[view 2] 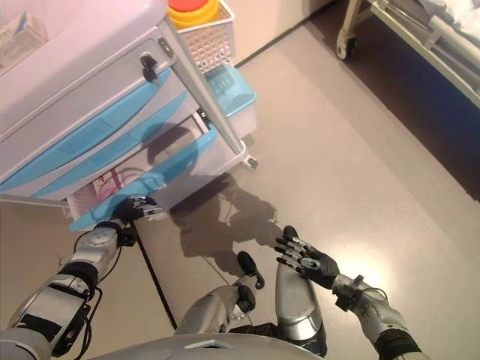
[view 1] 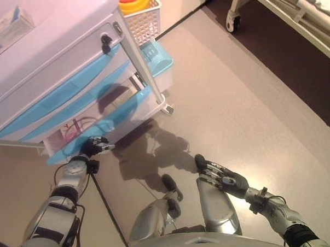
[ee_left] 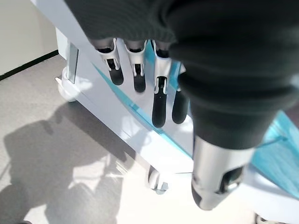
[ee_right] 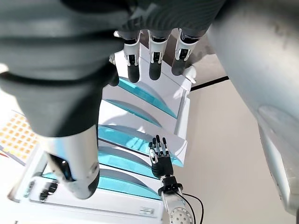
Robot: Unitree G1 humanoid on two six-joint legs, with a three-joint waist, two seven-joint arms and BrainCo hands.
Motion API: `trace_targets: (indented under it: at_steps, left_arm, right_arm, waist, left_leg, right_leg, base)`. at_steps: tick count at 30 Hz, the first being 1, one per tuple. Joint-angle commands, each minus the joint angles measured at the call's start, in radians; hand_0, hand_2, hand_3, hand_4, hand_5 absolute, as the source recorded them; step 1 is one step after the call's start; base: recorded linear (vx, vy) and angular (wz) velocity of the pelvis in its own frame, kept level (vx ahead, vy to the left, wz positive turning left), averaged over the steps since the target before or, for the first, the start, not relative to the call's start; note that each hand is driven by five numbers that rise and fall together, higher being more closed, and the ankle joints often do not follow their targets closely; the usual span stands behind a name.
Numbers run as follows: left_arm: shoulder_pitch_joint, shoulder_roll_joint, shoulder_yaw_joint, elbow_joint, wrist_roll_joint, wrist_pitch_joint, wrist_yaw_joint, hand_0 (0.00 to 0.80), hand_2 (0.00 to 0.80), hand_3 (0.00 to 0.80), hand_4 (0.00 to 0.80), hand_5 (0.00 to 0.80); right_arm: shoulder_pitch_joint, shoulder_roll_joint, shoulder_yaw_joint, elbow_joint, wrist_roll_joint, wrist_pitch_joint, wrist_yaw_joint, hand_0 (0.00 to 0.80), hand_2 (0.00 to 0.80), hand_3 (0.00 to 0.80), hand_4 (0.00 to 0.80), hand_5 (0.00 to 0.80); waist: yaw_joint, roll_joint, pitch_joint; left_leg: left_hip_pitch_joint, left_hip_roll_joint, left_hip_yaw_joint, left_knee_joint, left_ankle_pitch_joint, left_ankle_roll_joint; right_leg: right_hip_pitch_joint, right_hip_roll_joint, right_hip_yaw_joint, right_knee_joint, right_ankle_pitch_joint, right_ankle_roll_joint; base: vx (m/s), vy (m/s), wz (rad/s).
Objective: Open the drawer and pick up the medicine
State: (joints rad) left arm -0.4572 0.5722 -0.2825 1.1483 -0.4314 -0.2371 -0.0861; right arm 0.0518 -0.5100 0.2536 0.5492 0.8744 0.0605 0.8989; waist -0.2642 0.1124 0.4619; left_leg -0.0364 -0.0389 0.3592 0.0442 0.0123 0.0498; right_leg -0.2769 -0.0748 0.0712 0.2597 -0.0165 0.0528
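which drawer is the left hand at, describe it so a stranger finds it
Start at the white cart with blue-fronted drawers. The third drawer from the top is pulled partly out, unlike the flush ones above, showing pink-printed items inside. The left hand is at its front edge.

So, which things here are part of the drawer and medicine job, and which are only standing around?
Part of the job:
- third drawer from the top, partly pulled out, pink items inside
- left hand at its blue front, fingers straight
- right hand, idle, open, low over the floor

Only standing around:
- white basket with yellow container
- box on the cart top
- bed frame
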Motion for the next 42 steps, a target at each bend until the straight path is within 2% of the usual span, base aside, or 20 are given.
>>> trace_targets:
  at_steps: [1, 3, 4, 14, 24, 27, 32, 36, 40, 41, 42]
  left_arm:
    - [-0.030, 0.113, 0.069, 0.072, -0.022, -0.015, -0.019, 0.000, 0.000, 0.000, 0.000, 0.000]
    - [-0.045, 0.130, 0.068, 0.091, -0.025, -0.011, -0.014, 0.000, 0.000, 0.000, 0.000, 0.000]
    - [-0.053, 0.143, 0.070, 0.099, -0.026, -0.014, -0.014, 0.000, 0.000, 0.000, 0.000, 0.000]
    - [-0.208, 0.255, 0.074, 0.162, -0.073, 0.029, 0.031, 0.000, 0.000, 0.000, 0.000, 0.000]
    - [-0.311, 0.311, 0.059, 0.198, -0.078, 0.020, 0.088, 0.000, 0.000, 0.000, 0.000, 0.000]
    - [-0.347, 0.335, 0.056, 0.199, -0.089, 0.018, 0.100, 0.000, 0.000, 0.000, 0.000, 0.000]
    - [-0.364, 0.339, 0.053, 0.176, -0.113, 0.019, 0.046, 0.000, 0.000, 0.000, 0.000, 0.000]
    - [-0.325, 0.302, 0.045, 0.127, -0.157, 0.038, -0.081, 0.000, 0.000, 0.000, 0.000, 0.000]
    - [-0.230, 0.222, 0.041, 0.027, -0.226, 0.053, -0.239, 0.000, 0.000, 0.000, 0.000, 0.000]
    - [-0.194, 0.191, 0.042, -0.014, -0.246, 0.060, -0.288, 0.000, 0.000, 0.000, 0.000, 0.000]
    - [-0.175, 0.176, 0.040, -0.036, -0.254, 0.063, -0.309, 0.000, 0.000, 0.000, 0.000, 0.000]
  right_arm:
    - [0.034, -0.014, 0.070, -0.076, 0.061, -0.033, 0.055, 0.000, 0.000, 0.000, 0.000, 0.000]
    - [0.039, -0.021, 0.070, -0.081, 0.066, -0.041, 0.062, 0.000, 0.000, 0.000, 0.000, 0.000]
    - [0.044, -0.024, 0.068, -0.084, 0.069, -0.047, 0.067, 0.000, 0.000, 0.000, 0.000, 0.000]
    - [0.032, -0.024, 0.091, -0.099, 0.128, -0.101, 0.078, 0.000, 0.000, 0.000, 0.000, 0.000]
    - [0.034, -0.014, 0.103, -0.086, 0.145, -0.129, 0.091, 0.000, 0.000, 0.000, 0.000, 0.000]
    - [0.040, -0.007, 0.114, -0.084, 0.163, -0.142, 0.096, 0.000, 0.000, 0.000, 0.000, 0.000]
    - [0.041, 0.009, 0.137, -0.100, 0.175, -0.155, 0.086, 0.000, 0.000, 0.000, 0.000, 0.000]
    - [0.038, 0.019, 0.135, -0.110, 0.152, -0.152, 0.061, 0.000, 0.000, 0.000, 0.000, 0.000]
    - [0.030, 0.035, 0.121, -0.112, 0.125, -0.177, -0.023, 0.000, 0.000, 0.000, 0.000, 0.000]
    - [0.020, 0.037, 0.115, -0.110, 0.096, -0.187, -0.053, 0.000, 0.000, 0.000, 0.000, 0.000]
    - [0.016, 0.038, 0.112, -0.110, 0.088, -0.187, -0.061, 0.000, 0.000, 0.000, 0.000, 0.000]
  waist:
    - [-0.025, -0.026, -0.014]
    - [-0.031, -0.028, -0.005]
    - [-0.035, -0.027, 0.003]
    - [-0.041, -0.064, 0.057]
    - [-0.042, -0.085, 0.058]
    - [-0.034, -0.092, 0.058]
    - [-0.018, -0.099, 0.058]
    - [-0.004, -0.096, 0.058]
    - [0.017, -0.092, 0.058]
    - [0.027, -0.094, 0.058]
    - [0.032, -0.093, 0.056]
  left_leg:
    - [-0.154, -0.004, -0.098, 0.245, -0.142, -0.022]
    - [-0.167, -0.005, -0.094, 0.253, -0.143, -0.021]
    - [-0.164, -0.007, -0.103, 0.264, -0.166, -0.025]
    - [-0.243, 0.004, -0.099, 0.323, -0.184, -0.014]
    - [-0.291, 0.018, -0.090, 0.350, -0.197, -0.007]
    - [-0.306, 0.017, -0.100, 0.360, -0.202, -0.004]
    - [-0.314, 0.021, -0.109, 0.361, -0.205, -0.002]
    - [-0.294, 0.017, -0.118, 0.344, -0.199, -0.003]
    - [-0.249, 0.015, -0.130, 0.311, -0.187, -0.007]
    - [-0.243, 0.015, -0.123, 0.291, -0.155, -0.007]
    - [-0.233, 0.014, -0.124, 0.282, -0.152, -0.008]
  right_leg:
    - [-0.068, -0.055, -0.021, 0.090, -0.056, 0.043]
    - [-0.081, -0.051, -0.010, 0.092, -0.053, 0.043]
    - [-0.078, -0.051, -0.007, 0.105, -0.076, 0.048]
    - [-0.138, -0.038, 0.022, 0.112, -0.046, 0.053]
    - [-0.192, -0.034, 0.042, 0.125, -0.021, 0.059]
    - [-0.204, -0.032, 0.043, 0.129, -0.016, 0.060]
    - [-0.206, -0.035, 0.027, 0.133, -0.015, 0.061]
    - [-0.181, -0.037, 0.007, 0.131, -0.024, 0.060]
    - [-0.131, -0.047, -0.025, 0.116, -0.036, 0.061]
    - [-0.118, -0.052, -0.042, 0.092, -0.014, 0.056]
    - [-0.104, -0.055, -0.052, 0.083, -0.015, 0.056]
  base:
    - [-0.045, 0.081, -0.03]
    - [0.012, 0.079, -0.02]
    - [0.045, 0.082, -0.03]
    - [-0.034, 0.011, -0.05]
    - [-0.007, -0.005, 0.00]
    - [-0.025, -0.068, 0.02]
    - [-0.047, -0.083, 0.06]
    - [-0.046, -0.070, 0.07]
    - [-0.053, -0.095, 0.02]
    - [-0.112, -0.113, 0.04]
    - [-0.103, -0.136, 0.00]
